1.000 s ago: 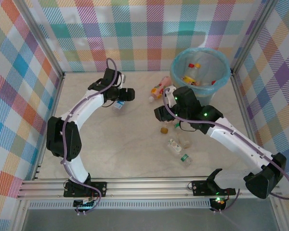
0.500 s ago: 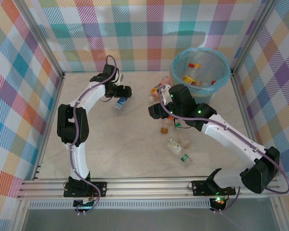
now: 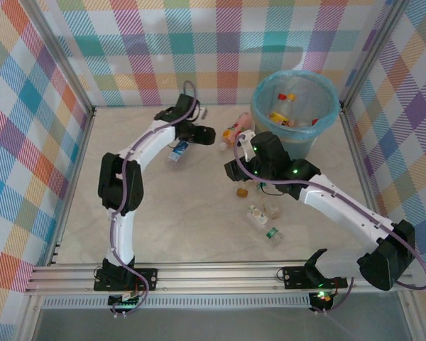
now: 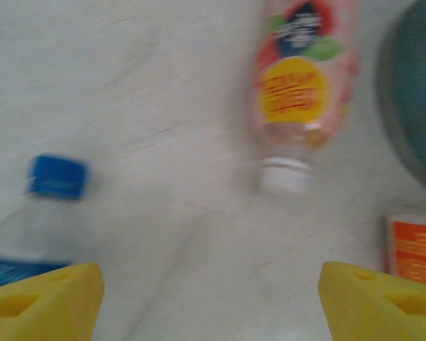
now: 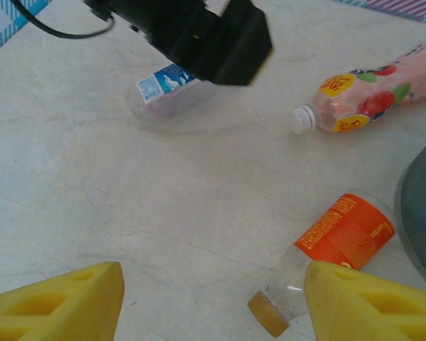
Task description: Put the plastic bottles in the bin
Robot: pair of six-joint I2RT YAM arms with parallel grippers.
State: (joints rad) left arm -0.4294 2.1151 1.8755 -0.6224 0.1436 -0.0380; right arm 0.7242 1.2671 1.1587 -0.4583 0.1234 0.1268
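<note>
Blue-label bottle (image 3: 177, 150) lies far-left on table (image 3: 163, 213). L gripper (image 3: 206, 135) is just right of it, jaws wide w/ nothing btwn, pink bottle (image 3: 236, 131) lying ahead. R gripper (image 3: 233, 169) is mid-table, jaws wide & empty, orange-label bottle (image 5: 341, 234) beside one finger; clear bottles (image 3: 257, 214) lie near R arm, bin (image 3: 331, 106) far right w/ several bottles inside.

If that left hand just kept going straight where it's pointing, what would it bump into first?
Most likely the pink bottle, lying slightly right of the line from the left hand, with its white cap toward it. Depth is unclear, so the bare table might come first.
</note>
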